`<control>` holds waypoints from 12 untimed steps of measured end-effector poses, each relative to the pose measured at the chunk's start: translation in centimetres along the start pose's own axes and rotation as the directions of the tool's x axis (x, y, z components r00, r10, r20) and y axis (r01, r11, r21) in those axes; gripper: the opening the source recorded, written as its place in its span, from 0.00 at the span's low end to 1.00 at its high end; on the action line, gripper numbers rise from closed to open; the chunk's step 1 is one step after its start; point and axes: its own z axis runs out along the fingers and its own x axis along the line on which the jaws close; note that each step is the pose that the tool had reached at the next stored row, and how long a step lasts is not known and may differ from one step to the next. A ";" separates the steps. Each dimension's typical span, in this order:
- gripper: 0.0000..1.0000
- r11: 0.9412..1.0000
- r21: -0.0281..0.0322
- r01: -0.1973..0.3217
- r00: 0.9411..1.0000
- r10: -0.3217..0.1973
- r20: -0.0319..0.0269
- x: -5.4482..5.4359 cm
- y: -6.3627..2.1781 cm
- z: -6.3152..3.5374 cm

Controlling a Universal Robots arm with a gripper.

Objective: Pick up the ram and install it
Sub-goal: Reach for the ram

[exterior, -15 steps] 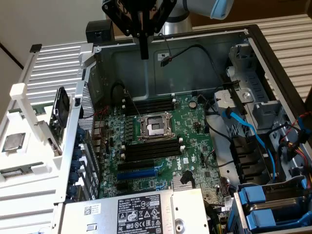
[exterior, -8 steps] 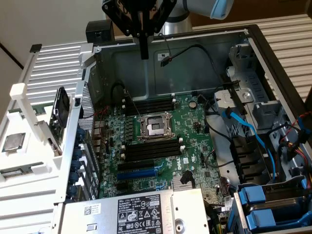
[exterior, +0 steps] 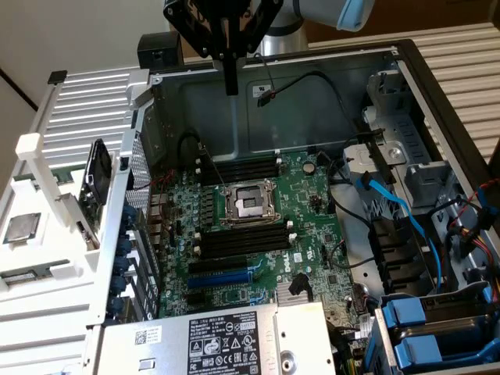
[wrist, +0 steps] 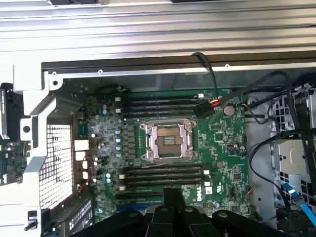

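1. Clearly, in the exterior view the gripper (exterior: 230,84), fingers pressed together, hangs above the case's (exterior: 203,105) far wall. The ram (exterior: 95,186) stands in a white rack (exterior: 47,168), well apart on the exterior view's left.
2. Wrist view: the gripper (wrist: 172,197) hangs above the motherboard (wrist: 222,143).

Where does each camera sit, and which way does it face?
Exterior view: sits off the robot, above the open computer case, facing obliquely down at the motherboard; the shut claw hangs over the case's far side.
Wrist view: sits on the wrist, facing down into the case at the motherboard; the claw's black links show in front of the lens.
Shared: both show the motherboard, its processor socket and the black memory slots.
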 end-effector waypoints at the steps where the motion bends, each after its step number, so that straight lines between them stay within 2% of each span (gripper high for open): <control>1: 0.11 1.000 0.001 0.000 1.000 0.000 0.000 0.2 0.00 -0.01; 7: 0.11 1.000 0.002 0.001 1.000 -0.001 0.003 1.9 -0.10 -0.12; 9: 0.11 1.000 0.002 0.001 1.000 -0.001 0.003 3.0 -0.17 -0.18; 10: 0.11 1.000 0.002 0.001 1.000 -0.001 0.003 4.3 -0.26 -0.21; 12: 0.11 1.000 0.002 0.001 1.000 -0.001 0.003 5.6 -0.36 -0.24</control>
